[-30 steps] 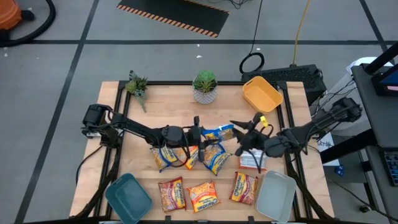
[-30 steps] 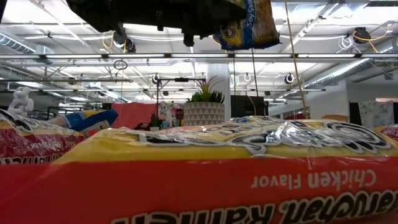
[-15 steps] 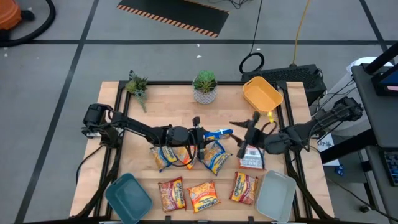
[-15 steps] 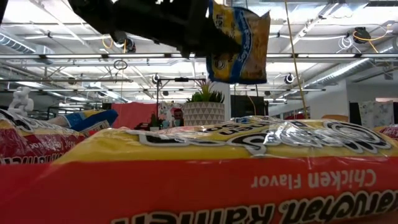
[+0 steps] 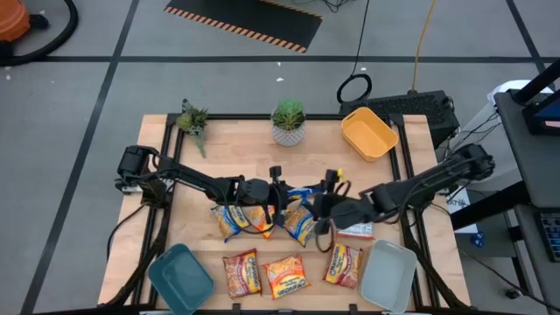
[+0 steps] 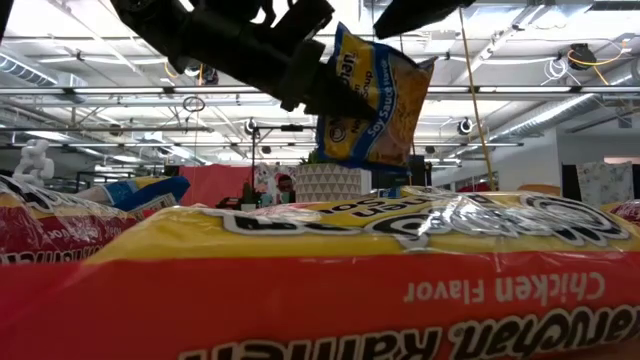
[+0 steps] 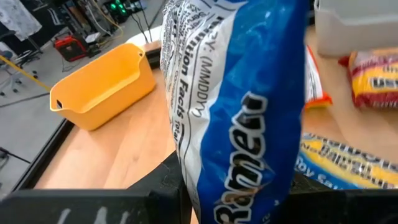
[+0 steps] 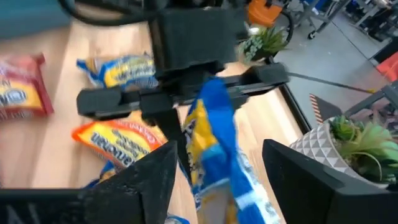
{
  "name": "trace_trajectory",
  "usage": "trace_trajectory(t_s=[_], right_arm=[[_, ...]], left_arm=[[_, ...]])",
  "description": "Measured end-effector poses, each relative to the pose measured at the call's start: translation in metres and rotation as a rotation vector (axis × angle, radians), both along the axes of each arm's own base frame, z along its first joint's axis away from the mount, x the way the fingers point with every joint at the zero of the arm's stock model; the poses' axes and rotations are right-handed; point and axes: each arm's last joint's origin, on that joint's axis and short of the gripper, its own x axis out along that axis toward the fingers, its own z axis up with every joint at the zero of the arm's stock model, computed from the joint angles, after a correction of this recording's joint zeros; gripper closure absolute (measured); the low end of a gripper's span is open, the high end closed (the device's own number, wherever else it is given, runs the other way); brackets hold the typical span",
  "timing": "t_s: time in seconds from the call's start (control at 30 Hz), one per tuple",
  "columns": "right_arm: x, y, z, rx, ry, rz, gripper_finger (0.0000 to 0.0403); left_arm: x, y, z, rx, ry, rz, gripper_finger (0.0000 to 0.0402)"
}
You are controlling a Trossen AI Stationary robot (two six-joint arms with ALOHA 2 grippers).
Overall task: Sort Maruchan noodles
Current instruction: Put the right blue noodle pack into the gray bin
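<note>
A blue-and-yellow noodle packet [image 5: 304, 189] hangs above the table's middle, with my left gripper [image 5: 278, 190] shut on it. In the low view the packet [image 6: 375, 95] stands on edge, tilted, well above the packets on the table. My right gripper [image 5: 322, 203] is open just to the packet's right. In the right wrist view its two fingers stand on either side of the packet [image 8: 214, 137] with gaps to it. Several other noodle packets lie flat below, such as a blue-and-yellow one [image 5: 229, 219] and a red one [image 5: 242, 273]. My left gripper pinches the packet's end nearest the table's left [image 6: 332, 95] between its two fingers. The fingers come nearly level from the table's left. The packet is lifted clear, turned on edge, and sticks out beyond the fingers [image 7: 186, 186] toward the right arm.
A teal bin [image 5: 181, 278] stands at the near left corner, a pale bin [image 5: 388, 276] at the near right and a yellow bin [image 5: 368, 133] at the far right. Two potted plants [image 5: 288, 122] [image 5: 192, 121] stand along the far edge.
My left gripper has rolled and tipped down, turning the packet from lying flat to standing on edge, and has sunk a little. My right gripper has swung toward the table's left and down, and now stands around the packet's free end.
</note>
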Motion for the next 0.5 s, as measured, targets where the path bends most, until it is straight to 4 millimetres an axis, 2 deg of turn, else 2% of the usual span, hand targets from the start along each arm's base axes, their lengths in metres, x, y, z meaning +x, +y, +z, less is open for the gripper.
trace_trajectory(t_s=[0.2, 0.5], right_arm=[[0.012, -0.003, -0.012, 0.023, 0.117, 0.009, 0.0170], [0.023, -0.021, -0.033, 0.033, 0.237, -0.026, 0.0170]], left_arm=[[-0.001, 0.000, -0.002, 0.064, 0.034, -0.024, 0.0295], [-0.002, 0.001, -0.004, 0.098, 0.056, -0.033, 0.0295]])
